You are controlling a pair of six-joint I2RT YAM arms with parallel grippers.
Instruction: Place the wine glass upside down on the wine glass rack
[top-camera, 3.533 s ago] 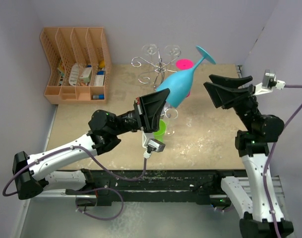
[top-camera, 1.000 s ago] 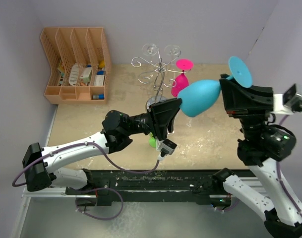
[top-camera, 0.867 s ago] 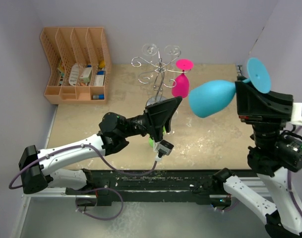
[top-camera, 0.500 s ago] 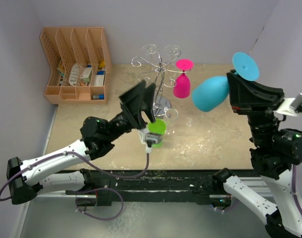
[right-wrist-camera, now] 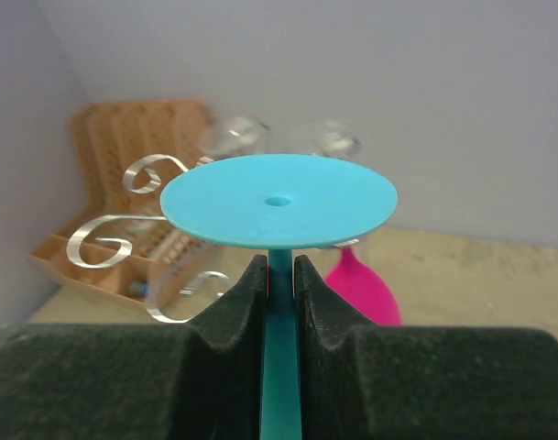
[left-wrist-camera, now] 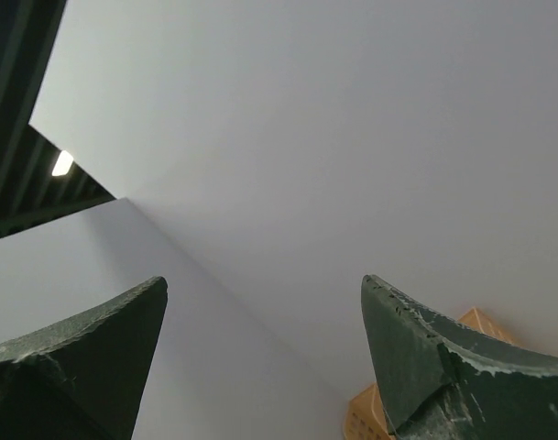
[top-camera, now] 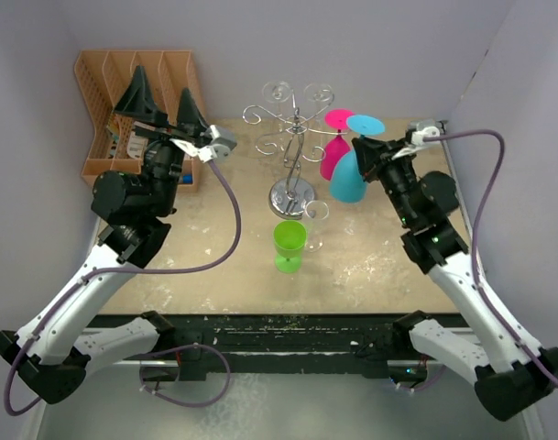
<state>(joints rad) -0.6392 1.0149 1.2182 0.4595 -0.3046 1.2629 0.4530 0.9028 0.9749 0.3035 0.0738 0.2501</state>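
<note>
The blue wine glass (top-camera: pixel 348 180) hangs upside down, foot (right-wrist-camera: pixel 279 200) uppermost, with my right gripper (top-camera: pixel 371 156) shut on its stem (right-wrist-camera: pixel 279 280). It is just right of the silver wine glass rack (top-camera: pixel 296 137), close beside a pink glass (top-camera: pixel 331 158) hanging from one rack arm. In the right wrist view the rack's curled arms (right-wrist-camera: pixel 104 240) lie left of the blue foot, apart from it. My left gripper (top-camera: pixel 164 99) is raised high at the back left, open and empty; the left wrist view has its fingers (left-wrist-camera: pixel 416 357) against the bare wall.
A green glass (top-camera: pixel 289 244) stands upright in front of the rack's round base (top-camera: pixel 290 195). The orange file organiser (top-camera: pixel 103 158) with small items sits at the back left, under my left gripper. Walls close in the back and both sides.
My left arm swung up and back to the left, away from the green glass, and its jaws opened wide. My right arm brought the blue glass down and left, next to the pink glass.
</note>
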